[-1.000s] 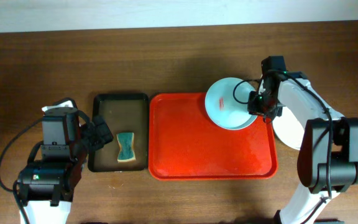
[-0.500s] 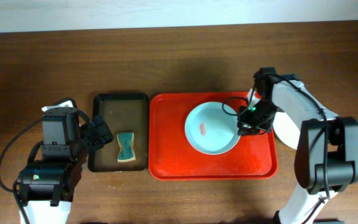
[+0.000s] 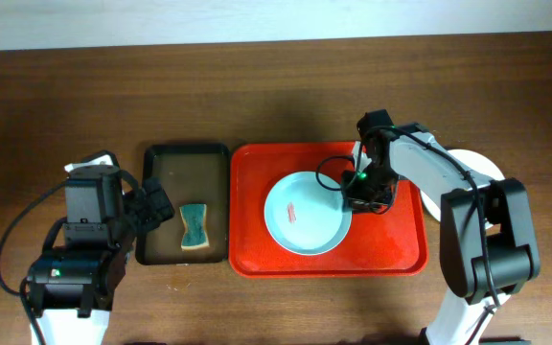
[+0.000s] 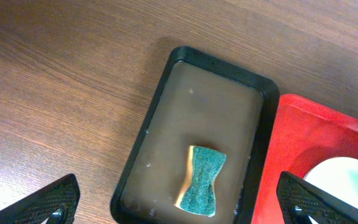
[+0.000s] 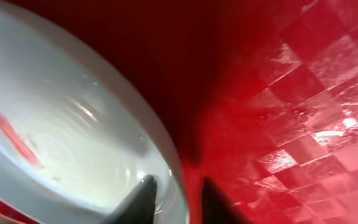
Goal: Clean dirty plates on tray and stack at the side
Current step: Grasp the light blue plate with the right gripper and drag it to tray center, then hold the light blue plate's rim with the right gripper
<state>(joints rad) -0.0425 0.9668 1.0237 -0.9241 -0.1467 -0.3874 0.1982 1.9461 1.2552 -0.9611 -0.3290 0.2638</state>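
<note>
**Q:** Where is the smeared plate (image 3: 310, 230) recorded?

**A:** It is recorded over the red tray (image 3: 257, 249), left of centre. A short red smear (image 3: 292, 212) is noted near its middle. Whether it lies flat on the tray cannot be told (a dark shadow is seen under its rim in the right wrist view).

**Q:** How is it held?

**A:** Its right rim is pinched by the right gripper (image 3: 356, 189). The fingers (image 5: 146, 194) are drawn close together, one set inside the rim and one outside.

**Q:** What is logged beyond the tray?

**A:** A white plate (image 3: 475, 165) is seen on the table (image 3: 257, 86) just right of the tray, partly covered by the right arm (image 3: 429, 165). The number stacked there cannot be counted. On the left, a black tray (image 4: 160, 106) is placed alongside the red one, and a green sponge (image 4: 202, 180) is laid in it. The left gripper (image 3: 153, 209) is held at that tray's left edge, its jaws spread wide, with nothing between them.
</note>
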